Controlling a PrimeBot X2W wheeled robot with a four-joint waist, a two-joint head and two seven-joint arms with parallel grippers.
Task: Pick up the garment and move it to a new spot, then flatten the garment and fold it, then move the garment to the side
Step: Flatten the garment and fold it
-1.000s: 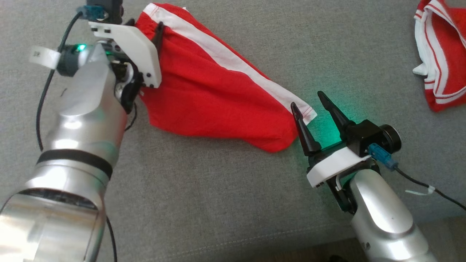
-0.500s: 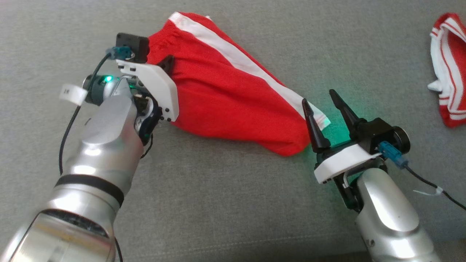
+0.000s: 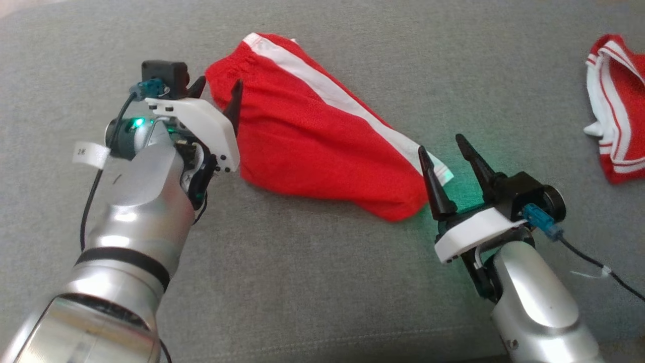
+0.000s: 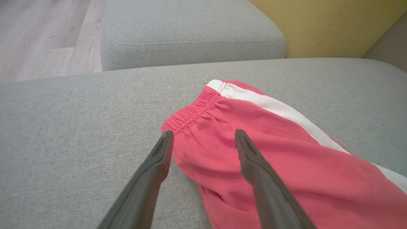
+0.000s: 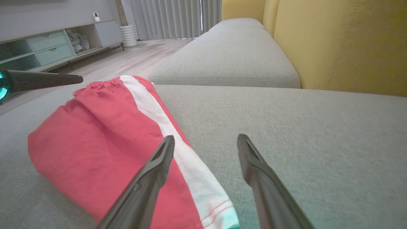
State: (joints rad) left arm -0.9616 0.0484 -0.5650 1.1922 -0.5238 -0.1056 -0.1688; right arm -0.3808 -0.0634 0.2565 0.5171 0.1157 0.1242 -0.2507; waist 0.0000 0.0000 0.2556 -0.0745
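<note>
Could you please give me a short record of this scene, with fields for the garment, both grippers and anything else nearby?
surface: grey sofa cushion
garment: red shorts with a white side stripe, lying on the cushion, apparently folded
left gripper: open, at the elastic waistband end, holding nothing
right gripper: open, at the hem end, holding nothing
other: second red and white garment, crumpled, at the far right of the head view

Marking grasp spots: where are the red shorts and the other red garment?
red shorts [image 3: 312, 151]: head view, middle of the red panel.
other red garment [image 3: 630, 121]: head view, red cloth inside its stripes.
</note>
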